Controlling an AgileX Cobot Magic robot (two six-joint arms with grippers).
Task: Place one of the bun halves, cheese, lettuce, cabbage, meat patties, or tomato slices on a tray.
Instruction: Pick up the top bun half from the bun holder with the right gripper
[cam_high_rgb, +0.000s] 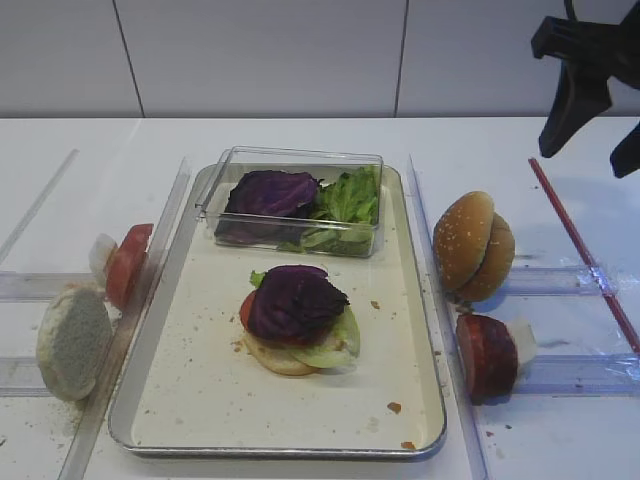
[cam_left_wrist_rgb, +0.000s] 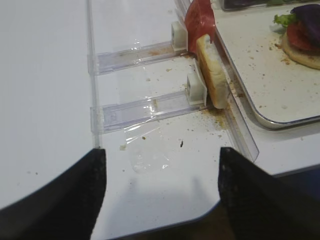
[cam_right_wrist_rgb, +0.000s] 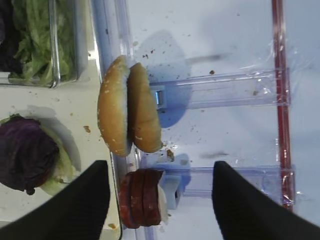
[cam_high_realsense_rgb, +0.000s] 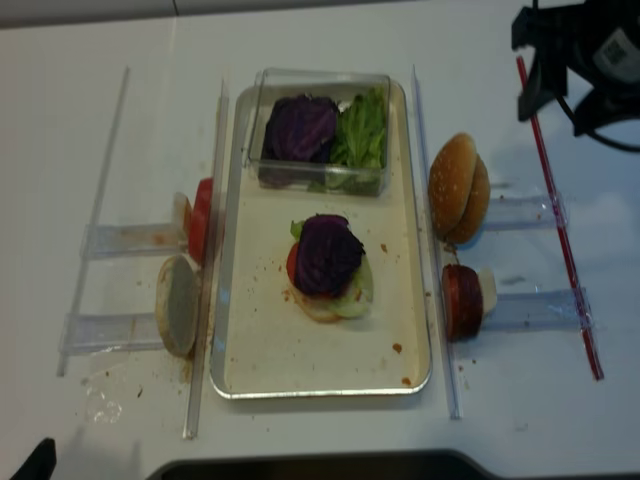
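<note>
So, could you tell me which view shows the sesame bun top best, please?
The right wrist view: the sesame bun top stands close and sharp, on edge beside the tray. Both exterior high views show it smaller; the left wrist view misses it.

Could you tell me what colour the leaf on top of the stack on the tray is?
Dark purple cabbage, clearest in the exterior high view.

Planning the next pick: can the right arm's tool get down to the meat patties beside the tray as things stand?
Probably yes. The right tool is open and empty above the meat patties, which stand on edge outside the tray. Nothing covers them; the sesame bun sits apart, farther back.
</note>
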